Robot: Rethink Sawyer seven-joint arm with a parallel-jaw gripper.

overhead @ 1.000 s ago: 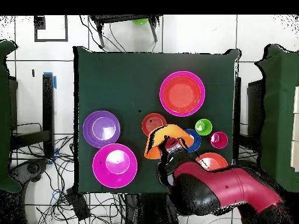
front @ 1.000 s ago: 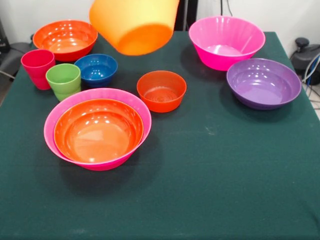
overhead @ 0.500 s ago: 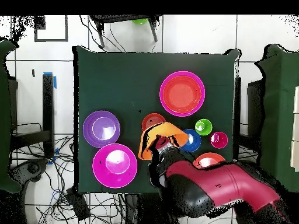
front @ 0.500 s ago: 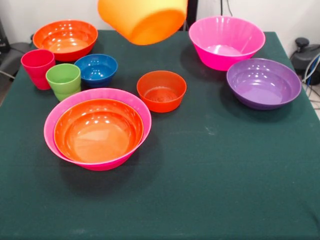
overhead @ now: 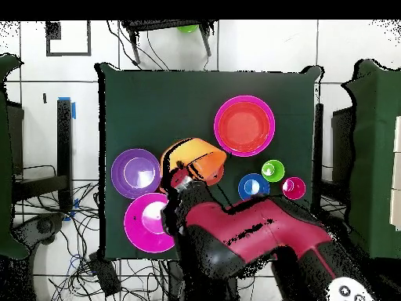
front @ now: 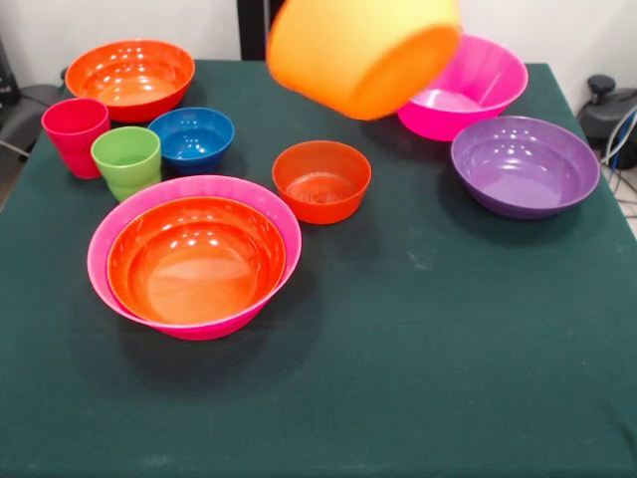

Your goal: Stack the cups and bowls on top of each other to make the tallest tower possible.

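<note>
above the desk, we see the large light orange plastic bowl hanging tilted, carried from over the small orange-red bowl toward two o'clock, away from the red-orange bowl nested in the magenta bowl at eight. the end effector is hidden, so we cannot tell its grip. no writing is readable.

Held light orange bowl swung rightward (front view), tilted, now overlapping far magenta bowl

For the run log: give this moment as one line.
arm: carrying large light orange bowl tilted, airborne | tower: red-orange bowl in magenta bowl | cups: unstacked on table
</note>
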